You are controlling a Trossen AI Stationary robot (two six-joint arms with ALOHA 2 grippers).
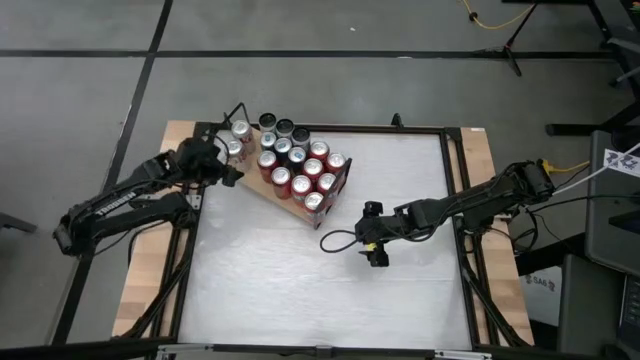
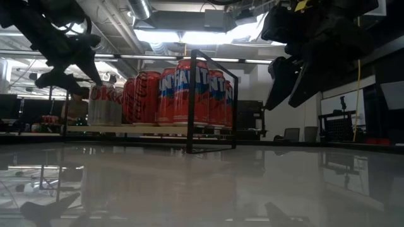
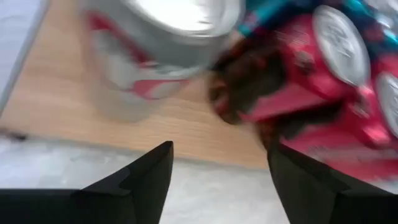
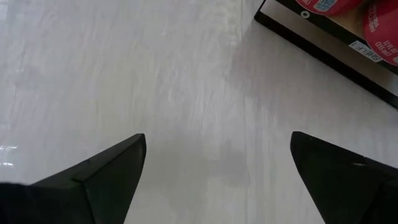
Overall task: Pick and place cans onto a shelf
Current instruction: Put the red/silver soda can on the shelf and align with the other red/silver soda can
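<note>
Sitting on the shelf (image 1: 262,187) in the upper middle of the high view, the cans (image 1: 300,165) form a tight cluster of mostly red bodies with silver tops, and a few dark-topped ones lie toward the frame's top. The shelf lies at an angle on the white table (image 1: 330,270), its black frame at its lower right end. In the low view the cans (image 2: 183,94) stand upright in a row left of centre, behind the thin black frame.

At the shelf's upper left end in the high view, the left gripper (image 1: 232,166) reaches in beside a silver can (image 1: 240,130). Its wrist view shows the two dark fingers (image 3: 146,177) spread apart with nothing between them, a blurred silver can (image 3: 155,50) ahead on the wood and red cans to one side.

Right of centre in the high view, the right gripper (image 1: 372,240) hangs over bare table, well apart from the shelf. Its wrist view shows its fingers (image 4: 106,171) spread wide over the white surface, the shelf's black edge (image 4: 323,46) in the upper right corner.
</note>
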